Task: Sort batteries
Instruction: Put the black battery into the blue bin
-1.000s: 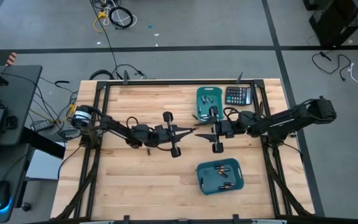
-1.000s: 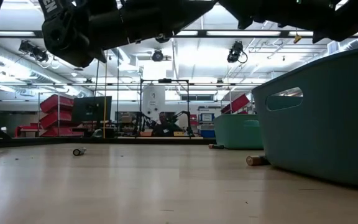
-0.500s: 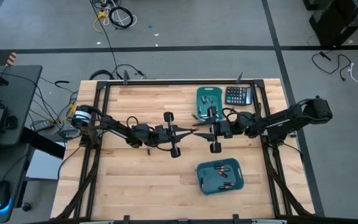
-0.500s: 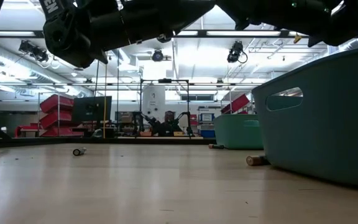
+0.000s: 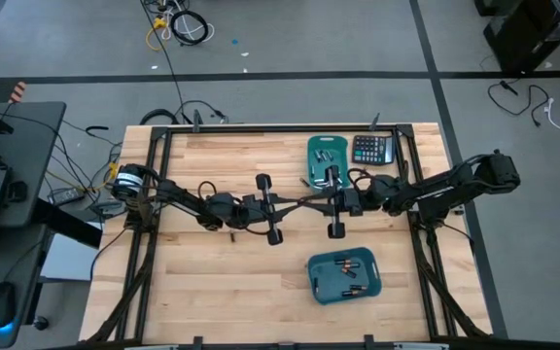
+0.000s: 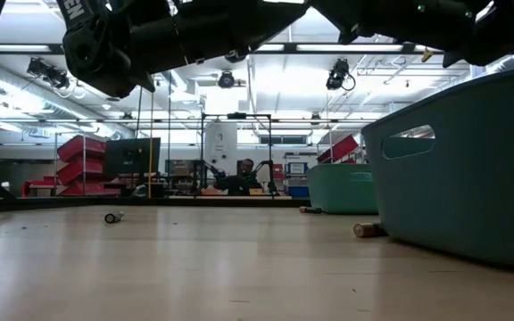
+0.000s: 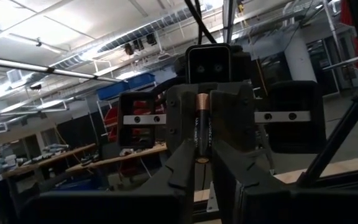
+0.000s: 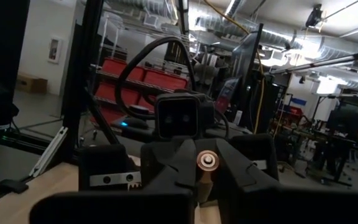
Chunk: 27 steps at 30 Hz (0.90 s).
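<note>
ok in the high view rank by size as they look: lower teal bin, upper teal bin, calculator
1. lower teal bin, largest
2. upper teal bin, though the arms cover part of it, so its full extent is unsure
3. calculator, smallest

We find no text, label, brand, number or sign that we can read anywhere in these views.

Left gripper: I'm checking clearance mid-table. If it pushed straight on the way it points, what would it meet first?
The dark left gripper points straight at the dark right gripper, tip to tip. Between them sits one black, copper-capped cylindrical battery, so it would meet that, then the right gripper's fingers.
</note>
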### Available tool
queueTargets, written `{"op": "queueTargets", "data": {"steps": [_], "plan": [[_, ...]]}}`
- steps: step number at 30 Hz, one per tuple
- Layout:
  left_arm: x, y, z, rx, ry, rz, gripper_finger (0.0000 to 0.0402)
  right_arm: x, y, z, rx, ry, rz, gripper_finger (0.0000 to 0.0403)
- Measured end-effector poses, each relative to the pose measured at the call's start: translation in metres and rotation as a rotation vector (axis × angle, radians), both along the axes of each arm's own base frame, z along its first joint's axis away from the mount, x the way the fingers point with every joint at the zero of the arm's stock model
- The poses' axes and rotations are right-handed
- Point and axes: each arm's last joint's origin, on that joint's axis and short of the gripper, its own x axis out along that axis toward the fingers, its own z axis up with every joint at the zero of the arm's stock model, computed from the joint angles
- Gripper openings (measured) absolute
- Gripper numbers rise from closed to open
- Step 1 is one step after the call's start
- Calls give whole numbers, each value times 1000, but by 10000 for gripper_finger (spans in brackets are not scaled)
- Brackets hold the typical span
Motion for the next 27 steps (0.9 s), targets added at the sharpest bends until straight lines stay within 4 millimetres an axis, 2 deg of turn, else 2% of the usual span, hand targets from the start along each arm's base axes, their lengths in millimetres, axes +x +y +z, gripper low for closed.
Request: {"op": "queueTargets", "data": {"steps": [4,11,16,20,22,25,27], "plan": [[0,0,-1,-9,13,3,59,0,0,0,0,4,-4,22],[1,1,-4,-23,40,41,145,-1,-1,1,13,2,-34,22],[-3,2,-11,-61,78,150,179,-10,-2,10,94,28,-35,22],[-13,-5,-17,-110,78,261,183,-26,0,20,174,136,34,22],[-20,-11,-20,-118,81,310,182,-34,3,31,193,200,69,22],[-31,-19,-24,-127,77,362,182,-42,10,45,194,372,90,22],[-36,-23,-26,-143,91,406,182,-45,16,46,196,534,94,22]]}}
